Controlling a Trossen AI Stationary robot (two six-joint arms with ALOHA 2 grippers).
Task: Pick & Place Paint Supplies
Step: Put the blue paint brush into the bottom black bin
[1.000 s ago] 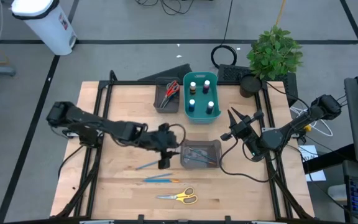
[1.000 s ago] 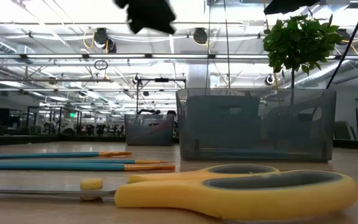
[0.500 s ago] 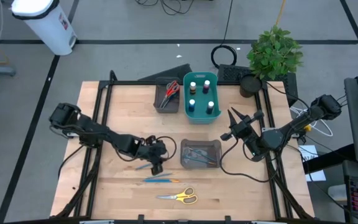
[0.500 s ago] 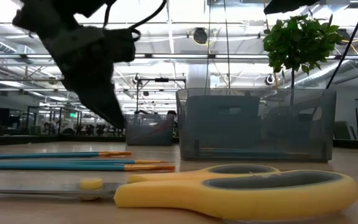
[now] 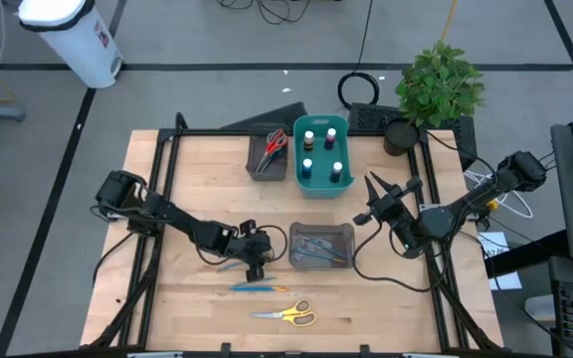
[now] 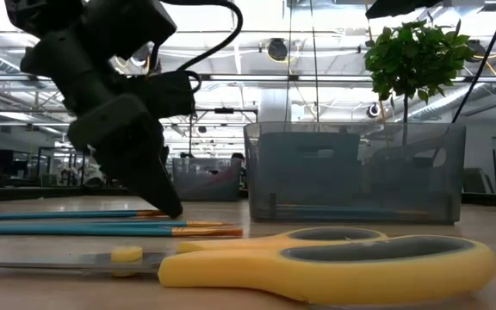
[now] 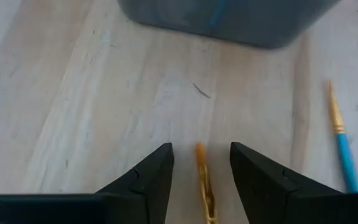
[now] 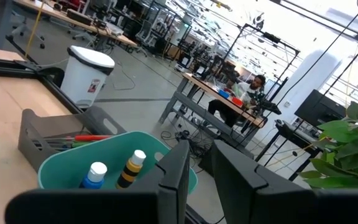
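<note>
High view: the left gripper (image 5: pixel 255 267) sits low over the table (image 5: pixel 197 169), just beside the near grey tray (image 5: pixel 321 246), above a brush (image 5: pixel 229 265) lying loose on the wood. The left wrist view shows the two fingers (image 7: pixel 143 183) spread apart with the orange end of that brush (image 7: pixel 203 180) lying between them, untouched on both sides. The claw is therefore released and straddling the brush, a stance suited to closing across the thin shaft; the grasp appears not yet made. In the low view the fingertips (image 6: pixel 164 200) reach down almost to the farthest brush (image 6: pixel 76 214).

Two more brushes lie nearer the front edge, and the yellow scissors (image 5: pixel 286 314) lie beyond them, closest to the front. All are apart from the gripper. The near tray already holds thin items, likely brushes, which suggests it is the drop point for this pick. Red and green scissors (image 5: pixel 275 142) rest in the far tray (image 5: pixel 255 164). Paint bottles (image 5: pixel 306 169) stand upright in the teal bin (image 5: pixel 299 185).

The right gripper (image 5: pixel 384 202) waits raised to the right of the bin, fingers (image 8: pixel 174 174) nearly together and holding nothing. Its position keeps it clear of the left arm's working area.

Judgement: sorting is well advanced; three brushes and one pair of scissors remain on the table.
</note>
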